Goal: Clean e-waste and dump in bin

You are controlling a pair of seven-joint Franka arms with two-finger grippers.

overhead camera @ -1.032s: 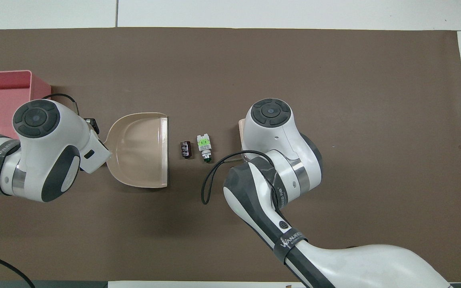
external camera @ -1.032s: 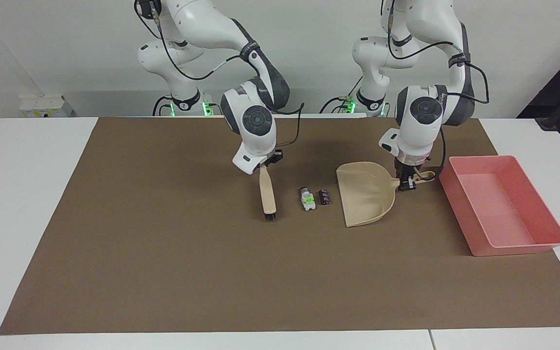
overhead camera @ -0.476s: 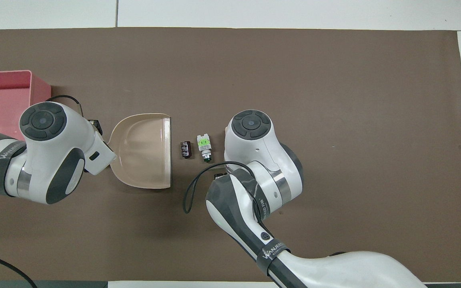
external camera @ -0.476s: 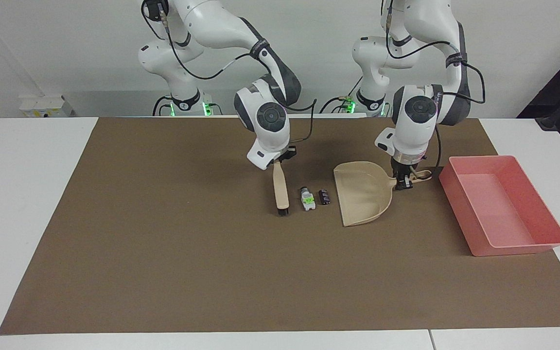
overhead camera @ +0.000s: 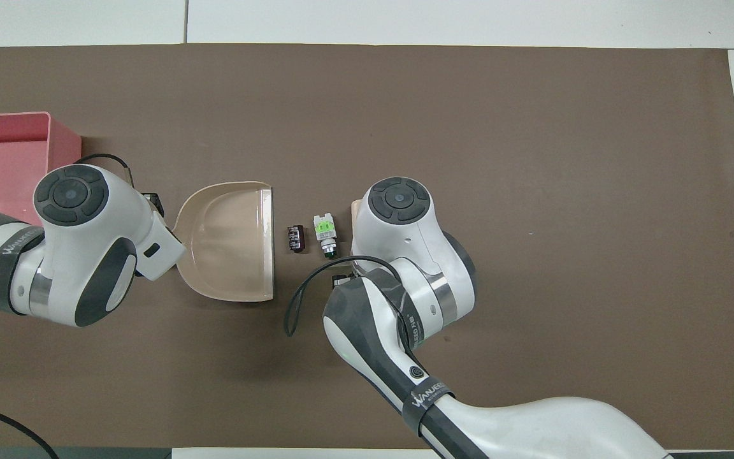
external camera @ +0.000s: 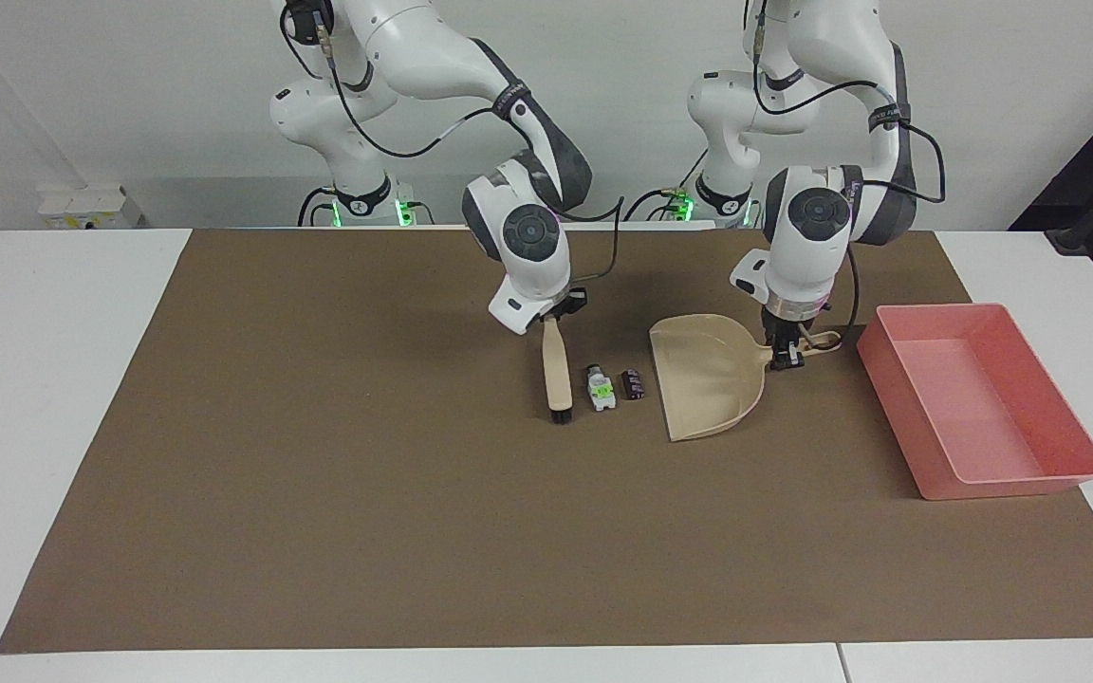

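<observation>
Right gripper (external camera: 554,321) — jaws clamped on the handle of a beige brush (external camera: 557,370), bristle end down on the brown mat (external camera: 319,474), just beside the green-labelled e-waste piece (external camera: 602,389). The dark e-waste block (external camera: 634,383) lies between that piece and the dustpan (external camera: 703,375) mouth. Left gripper (external camera: 790,351) — jaws clamped on the dustpan handle. The pink bin (external camera: 978,398) sits at the left arm's end of the table.

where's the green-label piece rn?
The green-label piece lies on the brown mat, between the brush and the dark block.
</observation>
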